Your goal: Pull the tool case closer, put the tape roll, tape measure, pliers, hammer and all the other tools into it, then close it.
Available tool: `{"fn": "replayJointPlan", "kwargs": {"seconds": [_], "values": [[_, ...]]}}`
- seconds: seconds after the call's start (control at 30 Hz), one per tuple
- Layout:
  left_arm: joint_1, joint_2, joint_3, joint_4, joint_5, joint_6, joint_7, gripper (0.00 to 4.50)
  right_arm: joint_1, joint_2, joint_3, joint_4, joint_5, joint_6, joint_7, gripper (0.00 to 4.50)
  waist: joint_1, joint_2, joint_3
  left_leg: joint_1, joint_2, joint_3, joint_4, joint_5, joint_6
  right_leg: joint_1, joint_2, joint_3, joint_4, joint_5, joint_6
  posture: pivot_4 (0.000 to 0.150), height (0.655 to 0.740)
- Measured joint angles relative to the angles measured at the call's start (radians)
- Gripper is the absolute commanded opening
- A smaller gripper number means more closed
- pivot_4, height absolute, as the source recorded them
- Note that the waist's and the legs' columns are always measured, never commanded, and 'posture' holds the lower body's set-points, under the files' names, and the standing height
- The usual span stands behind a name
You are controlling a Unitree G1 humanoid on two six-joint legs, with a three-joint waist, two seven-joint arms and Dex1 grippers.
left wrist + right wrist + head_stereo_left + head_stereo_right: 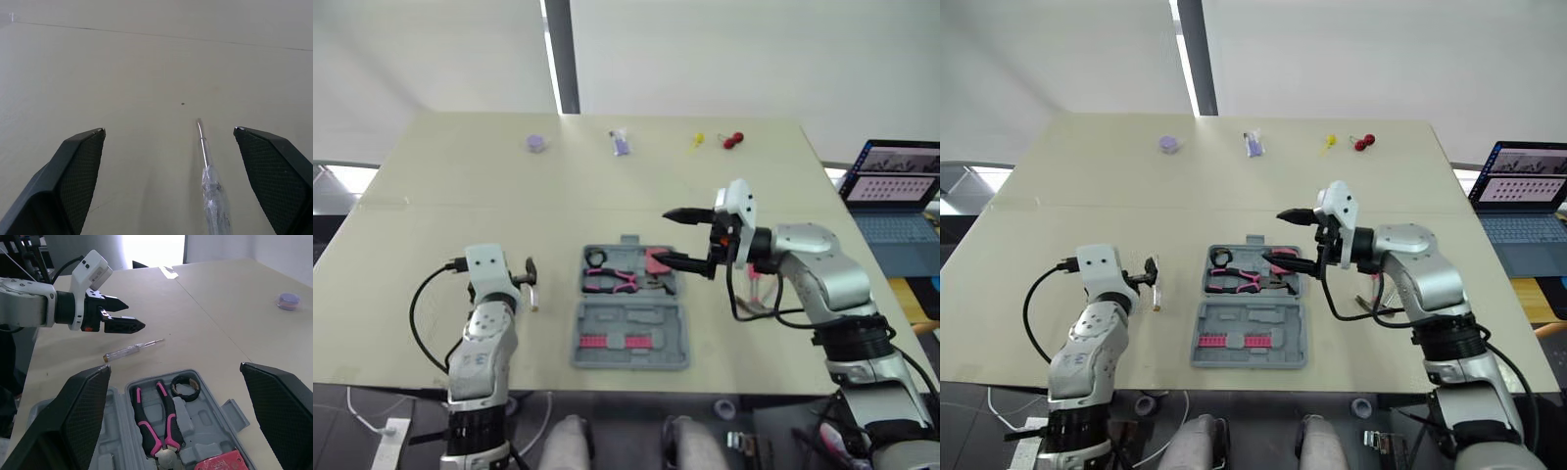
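The grey tool case [607, 319] lies open at the table's near middle. Its far half holds a black tape roll [597, 258], pink-handled pliers [612, 281] and a red tape measure [658, 262]. My right gripper [666, 236] hangs open well above the tape measure, holding nothing. A clear-handled screwdriver [534, 297] lies on the table left of the case. My left gripper [168, 129] is open low over it, with the screwdriver [208, 166] below its fingers [83, 161] and untouched. In the right wrist view, the left gripper [134, 316] sits beyond the screwdriver [129, 350].
Small items line the table's far edge: a purple disc [537, 143], a purple-and-white piece [621, 143], a yellow piece [696, 140] and a red one [734, 139]. A pink tool [756, 289] lies partly hidden under my right forearm. A laptop [891, 191] stands off the table's right.
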Motion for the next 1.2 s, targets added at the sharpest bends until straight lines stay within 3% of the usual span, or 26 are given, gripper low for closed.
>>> {"fn": "replayJointPlan", "kwargs": {"seconds": [0.4, 1.1, 1.2], "values": [[-0.023, -0.048, -0.037, 0.132, 0.017, -0.002, -0.020, 4.50, -0.013, 0.003, 0.011, -0.093, 0.001, 0.042, 0.015, 4.47, -0.001, 0.000, 0.000, 0.000, 0.000, -0.001, 0.000, 0.000, 0.000, 0.000, 0.000, -0.001, 0.000, 0.000, 0.000, 0.150, 0.7400], [-0.025, -0.047, -0.028, 0.148, 0.013, 0.020, -0.066, 4.50, -0.012, 0.002, 0.012, -0.108, -0.001, 0.061, 0.029, 4.47, -0.001, 0.000, 0.000, 0.000, 0.000, -0.001, 0.000, 0.000, 0.000, 0.000, 0.000, -0.001, 0.000, 0.000, 0.000, 0.150, 0.7400], [-0.026, -0.046, -0.023, 0.151, 0.013, 0.019, -0.072, 3.69, -0.012, 0.001, 0.012, -0.108, -0.001, 0.061, 0.029, 4.50, 0.000, 0.000, 0.000, 0.000, 0.000, -0.001, 0.000, 0.000, 0.000, 0.000, 0.000, -0.001, 0.000, 0.000, 0.000, 0.150, 0.7400]]}}
